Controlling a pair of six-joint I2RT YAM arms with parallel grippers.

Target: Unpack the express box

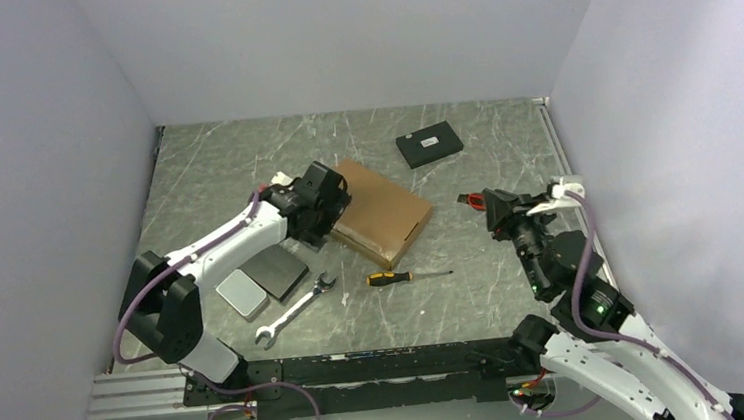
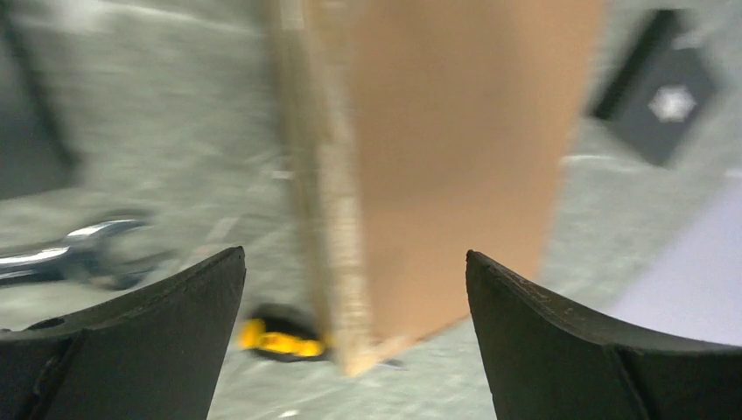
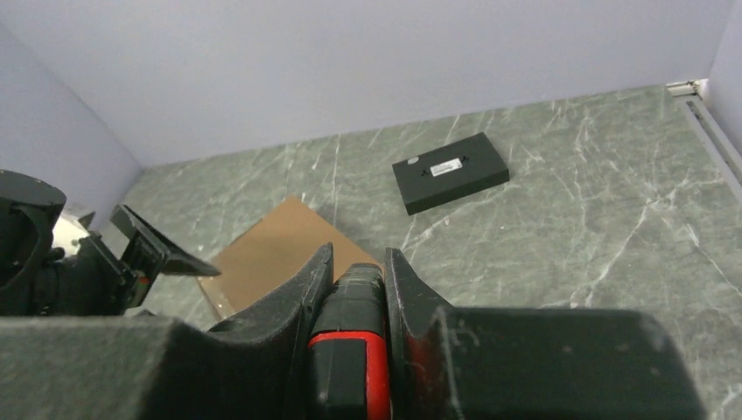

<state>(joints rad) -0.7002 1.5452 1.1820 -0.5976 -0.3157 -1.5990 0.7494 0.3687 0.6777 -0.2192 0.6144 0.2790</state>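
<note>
The brown express box [image 1: 384,209] lies flat in the middle of the desk [image 1: 234,161]. The left jaws are wide open at the box's left side and hold nothing. The right jaws are squeezed tight on a black and red tool [image 3: 350,350], off to the box's right.

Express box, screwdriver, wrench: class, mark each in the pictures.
express box [image 1: 383,209], top external view, middle of its lid.
screwdriver [image 1: 389,279], top external view, on its handle.
wrench [image 1: 296,309], top external view, middle of its shaft.
</note>
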